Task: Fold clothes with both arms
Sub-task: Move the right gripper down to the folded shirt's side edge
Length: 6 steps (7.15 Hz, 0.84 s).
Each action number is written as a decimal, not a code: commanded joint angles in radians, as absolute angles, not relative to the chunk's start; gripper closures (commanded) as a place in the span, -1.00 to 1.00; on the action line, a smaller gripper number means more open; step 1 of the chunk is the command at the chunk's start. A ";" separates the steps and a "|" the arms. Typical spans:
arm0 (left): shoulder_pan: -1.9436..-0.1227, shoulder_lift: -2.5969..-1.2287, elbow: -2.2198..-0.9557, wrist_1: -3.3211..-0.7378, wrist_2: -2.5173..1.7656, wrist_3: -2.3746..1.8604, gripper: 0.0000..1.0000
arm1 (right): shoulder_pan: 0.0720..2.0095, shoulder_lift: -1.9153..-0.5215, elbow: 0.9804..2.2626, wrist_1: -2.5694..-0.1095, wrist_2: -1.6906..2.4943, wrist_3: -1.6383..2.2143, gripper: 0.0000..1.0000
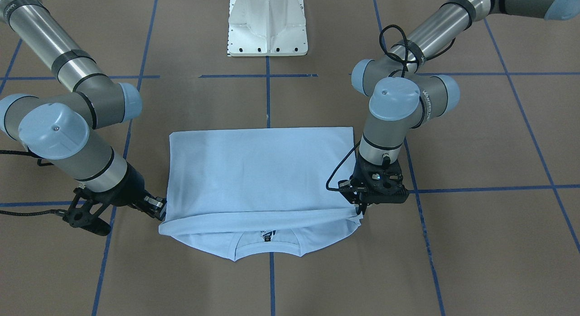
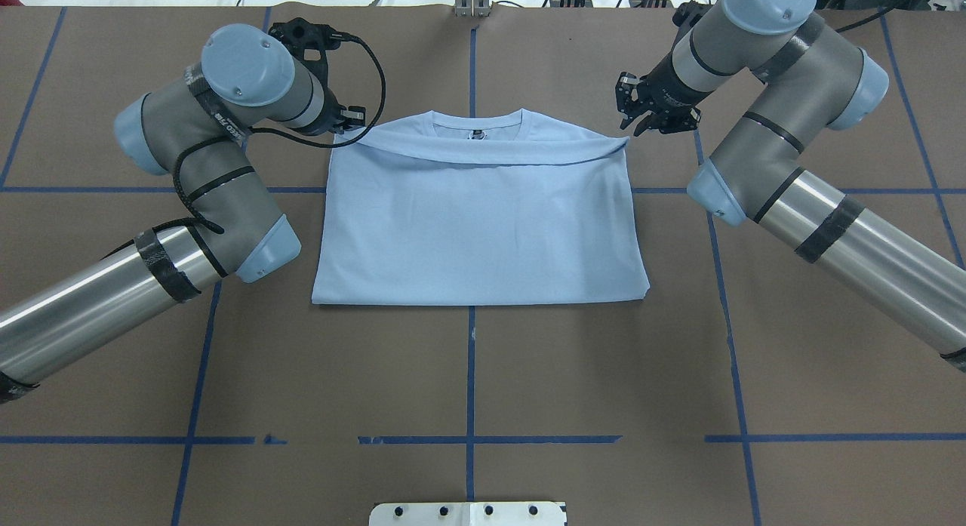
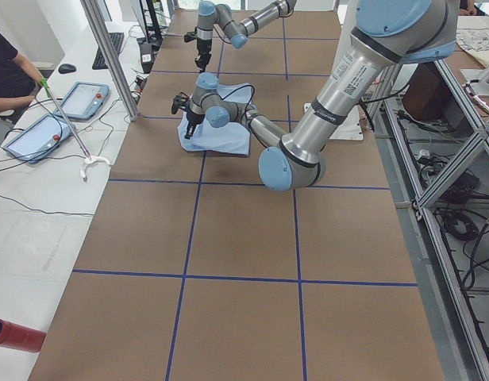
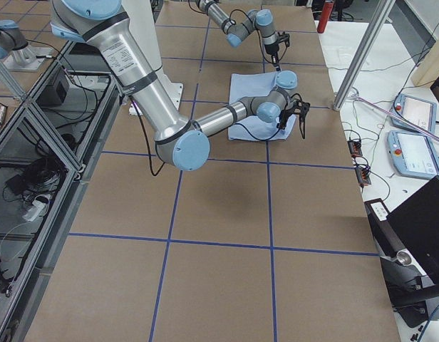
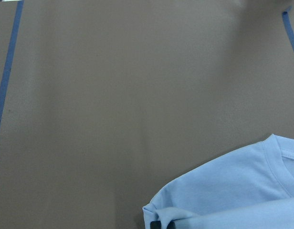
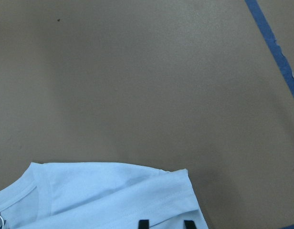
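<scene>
The light-blue T-shirt (image 1: 258,171) (image 2: 483,224) lies folded in half on the brown table, its hem layer drawn up just short of the collar (image 2: 477,121). My left gripper (image 1: 361,210) (image 2: 355,126) points down at one corner of that top layer, where the cloth bunches toward it. In the left wrist view cloth wraps over a dark fingertip (image 5: 156,224), so it looks shut on the shirt. My right gripper (image 1: 158,208) (image 2: 641,127) sits at the opposite corner. Its two fingertips (image 6: 142,222) show apart, with the shirt corner (image 6: 113,195) lying between them.
The white pedestal base (image 1: 267,30) stands behind the shirt. Blue tape lines (image 2: 469,375) grid the table. In the exterior left view, tablets (image 3: 82,99) and a person's arm (image 3: 10,75) are on the white side bench, and a red cylinder (image 3: 14,333) lies nearer.
</scene>
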<state>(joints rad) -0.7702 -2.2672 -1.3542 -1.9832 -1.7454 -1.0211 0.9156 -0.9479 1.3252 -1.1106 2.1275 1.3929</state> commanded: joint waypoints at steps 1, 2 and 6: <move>-0.770 -2.269 -1.347 -1.983 -1.744 -1.017 -0.99 | 0.913 -0.948 1.324 -1.109 2.112 1.393 -1.00; -0.772 -2.273 -1.350 -1.983 -1.747 -1.011 -1.00 | 0.914 -0.953 1.330 -1.109 2.115 1.393 -1.00; -0.773 -2.267 -1.390 -1.974 -1.750 -1.011 -1.00 | 0.733 -1.239 1.739 -1.117 2.025 1.549 -0.99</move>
